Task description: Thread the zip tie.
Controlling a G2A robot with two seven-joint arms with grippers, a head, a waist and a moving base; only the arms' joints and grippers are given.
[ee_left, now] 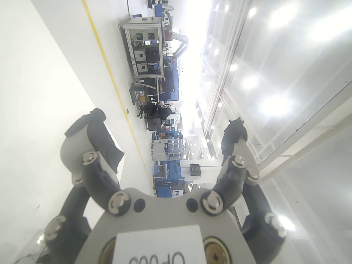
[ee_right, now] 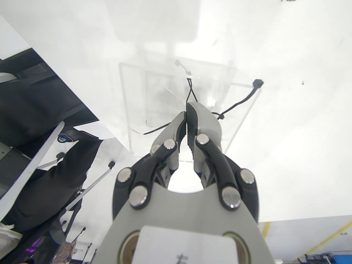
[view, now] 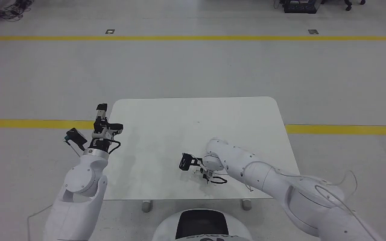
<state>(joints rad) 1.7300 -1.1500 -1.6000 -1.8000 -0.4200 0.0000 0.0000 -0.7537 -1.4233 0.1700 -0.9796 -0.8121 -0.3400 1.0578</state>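
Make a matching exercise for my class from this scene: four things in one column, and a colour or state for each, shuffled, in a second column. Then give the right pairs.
Column one:
1. left claw
2. right claw
3. zip tie
4. table

Column two:
A. white
B. shut on the zip tie
C. open, holding nothing
D. black

Pairs: 1-C; 2-B; 3-D; 4-A

The middle of the zip tie [ee_right: 243, 100] is hidden behind the closed right pincer [ee_right: 187, 109]; whether it loops just beside that pincer is too small to tell.
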